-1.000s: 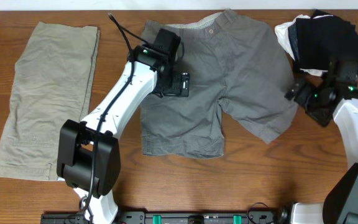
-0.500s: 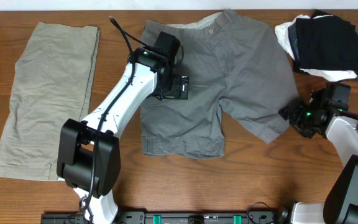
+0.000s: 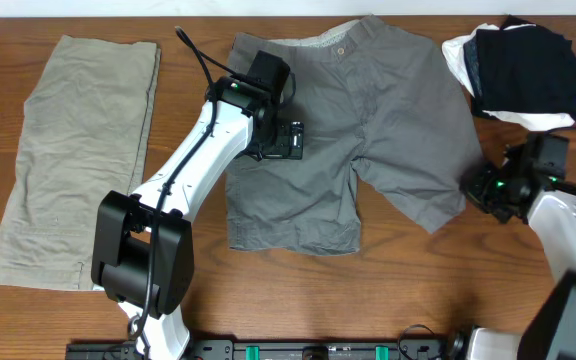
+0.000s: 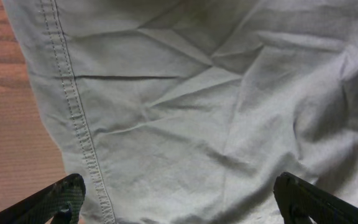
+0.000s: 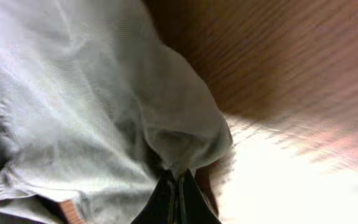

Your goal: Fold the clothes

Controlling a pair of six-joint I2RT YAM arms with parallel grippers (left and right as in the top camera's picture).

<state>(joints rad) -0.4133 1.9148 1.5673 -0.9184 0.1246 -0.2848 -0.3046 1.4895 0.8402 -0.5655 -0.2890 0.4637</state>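
the shorts point(image 3: 388, 130) lie spread flat in the middle of the table point(image 3: 428, 290), waistband and button toward the far edge, both legs pointing toward the robot, the cloth wrinkled

the left gripper point(image 3: 286, 139) hangs over the shorts' left half, near the outer side of that leg. in the left wrist view its fingers point(image 4: 58, 198) stand wide apart at the bottom corners, nothing between them, with creased grey cloth and a stitched side seam point(image 4: 73, 106) below; bare wood shows just past the seam

the right gripper point(image 3: 476, 188) sits at the outer corner of the other leg, by the hem. in the right wrist view its fingers point(image 5: 166, 202) are pressed together with only a thin line between them, and the shorts' edge bunches up right at their tips, so they look pinched on a fold of the cloth. the table beyond is blurred and partly washed out by glare

a khaki garment point(image 3: 78, 160) lies folded lengthwise at the left, well apart from the shorts. a black and white pile point(image 3: 528, 65) sits at the far right corner
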